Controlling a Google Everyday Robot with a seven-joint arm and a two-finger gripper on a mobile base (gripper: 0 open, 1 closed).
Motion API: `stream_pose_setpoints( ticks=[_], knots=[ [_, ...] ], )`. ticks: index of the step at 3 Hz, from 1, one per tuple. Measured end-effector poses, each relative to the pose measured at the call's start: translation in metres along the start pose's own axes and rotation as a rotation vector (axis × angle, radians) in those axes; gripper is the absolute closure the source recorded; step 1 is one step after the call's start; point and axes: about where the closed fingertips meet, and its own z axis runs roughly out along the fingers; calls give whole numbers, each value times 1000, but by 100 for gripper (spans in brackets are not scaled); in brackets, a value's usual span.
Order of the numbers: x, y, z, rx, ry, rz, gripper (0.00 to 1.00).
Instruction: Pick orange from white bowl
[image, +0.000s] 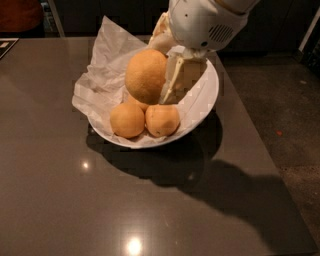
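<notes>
Pale orange (145, 75), clamped by end effector (157, 84), hangs above white bowl (207, 98).

Crumpled paper (107, 70) (white) lies behind a plain fruit (127, 120) touching a specked fruit (162, 120), over a glossy table (50, 190).

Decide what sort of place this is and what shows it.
Probably a kitchen or break-room counter: a dark table beside a bare floor, a white bowl of fruit lined with paper. The gripper holds the orange above the bowl.
</notes>
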Motion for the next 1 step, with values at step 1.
stream_pose_setpoints(
  ticks=[1],
  knots=[
    [-9, 12, -15, 12, -6, -23, 100]
  ],
)
